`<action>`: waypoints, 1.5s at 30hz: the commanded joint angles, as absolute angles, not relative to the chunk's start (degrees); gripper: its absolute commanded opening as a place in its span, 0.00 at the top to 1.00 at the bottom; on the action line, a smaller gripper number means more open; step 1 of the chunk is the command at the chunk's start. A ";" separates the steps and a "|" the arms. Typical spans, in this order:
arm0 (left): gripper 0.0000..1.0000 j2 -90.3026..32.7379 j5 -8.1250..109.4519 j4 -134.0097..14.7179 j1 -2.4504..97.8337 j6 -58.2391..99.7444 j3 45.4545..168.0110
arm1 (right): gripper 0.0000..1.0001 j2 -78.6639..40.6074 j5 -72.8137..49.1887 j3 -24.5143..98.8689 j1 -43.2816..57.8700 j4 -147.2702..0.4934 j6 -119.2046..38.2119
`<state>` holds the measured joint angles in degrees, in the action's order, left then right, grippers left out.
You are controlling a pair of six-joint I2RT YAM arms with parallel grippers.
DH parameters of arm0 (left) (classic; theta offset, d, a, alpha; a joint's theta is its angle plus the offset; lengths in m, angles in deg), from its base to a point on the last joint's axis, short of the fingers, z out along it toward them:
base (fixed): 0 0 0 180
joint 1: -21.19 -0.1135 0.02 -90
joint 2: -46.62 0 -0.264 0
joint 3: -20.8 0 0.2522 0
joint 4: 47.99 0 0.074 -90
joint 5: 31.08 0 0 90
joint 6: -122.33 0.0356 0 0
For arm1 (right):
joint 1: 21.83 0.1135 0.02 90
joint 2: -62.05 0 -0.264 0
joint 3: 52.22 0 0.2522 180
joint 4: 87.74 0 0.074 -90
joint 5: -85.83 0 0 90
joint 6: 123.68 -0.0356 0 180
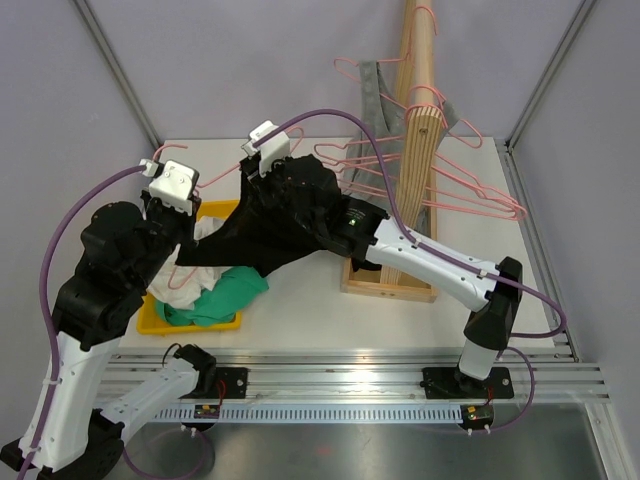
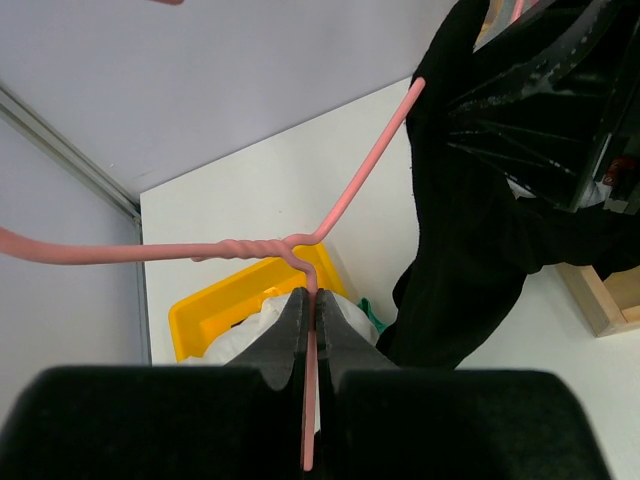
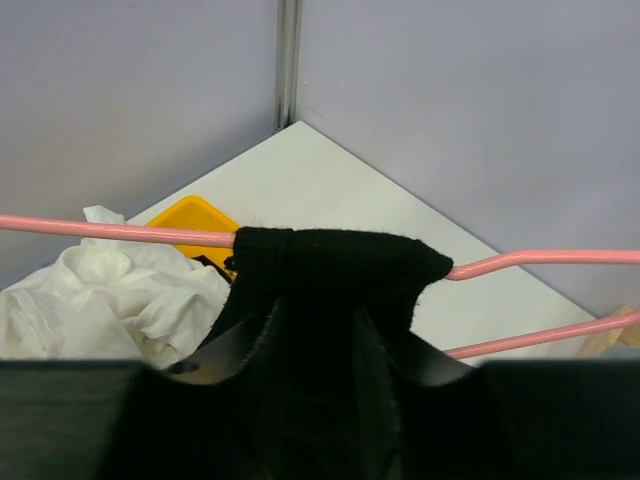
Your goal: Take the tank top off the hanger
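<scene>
The left claw (image 2: 309, 296) is shut tight on the thin pink wire hanger (image 2: 240, 247). It pinches the wire just below the twisted neck and holds the hanger up above the white table (image 1: 320, 320).

The black tank top (image 3: 330, 265) hangs on that same hanger. One strap is folded over the pink wire. The rest of the top hangs down to the right of the left claw, between the two arms.

The right claw (image 3: 325, 350) is right under the strap. It is about half shut. The black cloth is bunched between its two fingers (image 3: 212, 352), and they are closing on it from both sides. So the right claw is taking hold of the tank top, and the left claw has the hanger.

Below and a bit behind the left claw sits a yellow plastic bin (image 2: 205, 320) on the table. A crumpled white cloth (image 3: 110, 290) and a green cloth (image 1: 225, 295) lie in it.

Farther back on the right stands a tall wooden rack (image 1: 420, 130). More pink wire hangers (image 1: 470, 190) hang on it, and a grey garment (image 1: 372, 95) hangs at its far end.
</scene>
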<state>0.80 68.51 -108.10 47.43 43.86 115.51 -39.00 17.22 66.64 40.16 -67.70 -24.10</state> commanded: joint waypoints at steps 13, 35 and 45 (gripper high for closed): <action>1.00 1.97 69.73 -103.32 47.65 43.67 114.28 | 1.00 -36.21 22.19 67.98 40.75 -67.75 -22.43; 1.00 4.60 73.35 -107.28 47.65 40.86 111.13 | 1.00 -33.13 29.93 72.81 37.85 -62.56 -17.16; 1.00 11.55 71.93 -112.11 47.65 38.22 111.99 | 1.00 -38.66 28.44 80.28 32.75 -58.61 -17.86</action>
